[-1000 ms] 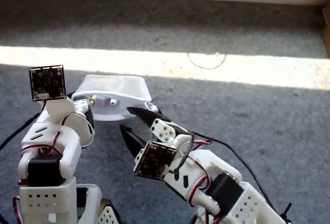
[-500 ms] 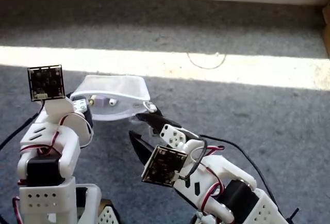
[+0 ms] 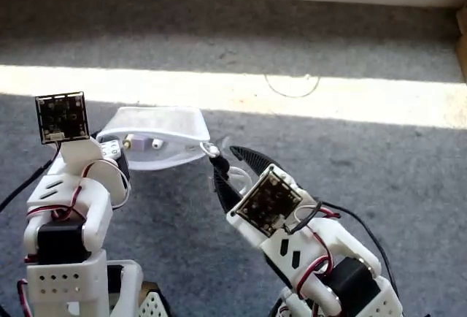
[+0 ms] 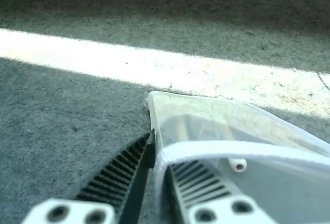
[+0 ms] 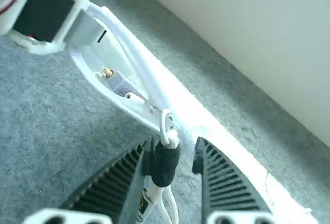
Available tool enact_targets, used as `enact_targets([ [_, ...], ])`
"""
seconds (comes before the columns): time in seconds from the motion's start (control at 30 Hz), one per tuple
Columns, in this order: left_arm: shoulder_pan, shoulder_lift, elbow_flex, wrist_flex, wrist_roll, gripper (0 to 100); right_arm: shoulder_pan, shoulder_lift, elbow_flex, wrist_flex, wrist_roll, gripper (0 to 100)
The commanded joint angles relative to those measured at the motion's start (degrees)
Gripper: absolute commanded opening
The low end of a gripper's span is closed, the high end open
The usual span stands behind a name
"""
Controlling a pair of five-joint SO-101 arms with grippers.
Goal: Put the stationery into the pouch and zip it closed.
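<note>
Jaws of right gripper (image 5: 174, 142) astride zipper pull (image 5: 164, 163)

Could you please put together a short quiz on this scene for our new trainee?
1. True or false: the left gripper has its jaws open, clear of the pouch.
2. Which thing sits between the jaws of the right gripper? A) a pen B) the black zip pull C) an eraser
3. Fill in: the stationery lies ____ the pouch.
Key: 1 false, the jaws pinch the pouch's end; 2 B; 3 inside.
</note>
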State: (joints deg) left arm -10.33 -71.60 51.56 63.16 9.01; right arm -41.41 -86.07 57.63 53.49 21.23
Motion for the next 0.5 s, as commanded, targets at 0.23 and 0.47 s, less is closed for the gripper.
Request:
enact_targets([
  [0.23,-1.0,-1.0,-0.9,-1.8,-0.4,1,0.7,0.0,8.2,-7.6,-1.1,12.4],
  [0.47,-1.0,-1.0,-0.9,-1.8,-0.4,1,0.7,0.0,11.0,-11.2,-1.1,12.4],
])
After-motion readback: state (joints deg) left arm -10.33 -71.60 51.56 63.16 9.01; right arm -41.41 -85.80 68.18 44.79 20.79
